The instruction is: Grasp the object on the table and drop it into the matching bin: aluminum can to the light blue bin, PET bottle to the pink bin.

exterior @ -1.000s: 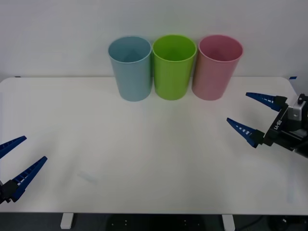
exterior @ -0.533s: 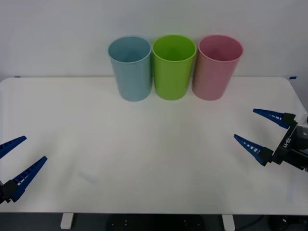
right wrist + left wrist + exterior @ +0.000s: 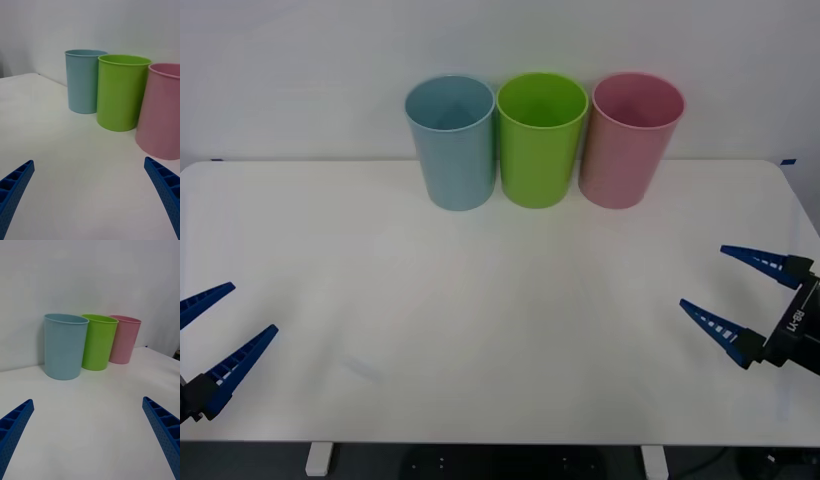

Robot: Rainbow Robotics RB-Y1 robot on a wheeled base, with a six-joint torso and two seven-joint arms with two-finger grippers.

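Right gripper [image 3: 750, 300] has drawn back since a second ago: from beside the pink bin toward the counter's near right edge, and a little lower in the front view. Left gripper [image 3: 215, 335] has not shifted; parked at the near left edge.

Jaws: both pairs spread wide apart, nothing between them. Right wrist view shows the two blue fingers [image 3: 165, 191] at the corners with bare white counter [image 3: 500, 300] between; same on the left wrist view.

Bins: light blue bin [image 3: 451, 140], lime green bin [image 3: 541, 137] and pink bin [image 3: 630, 137] stand upright in a row at the far edge against the wall, touching or nearly touching each neighbour. Placement at the back leaves the open middle free for picking, and mouths up suit a drop from above.

PET bottle: not on the counter surface. Bin interiors only partly seen from the front view; the pink bin's bottom is hidden by its own wall, so I cannot tell whether the bottle lies inside.

Judgement: empty spread jaws, a retreating right arm and no object left to pick suggest the drop is done and the arm is heading to a rest pose mirroring the left one.
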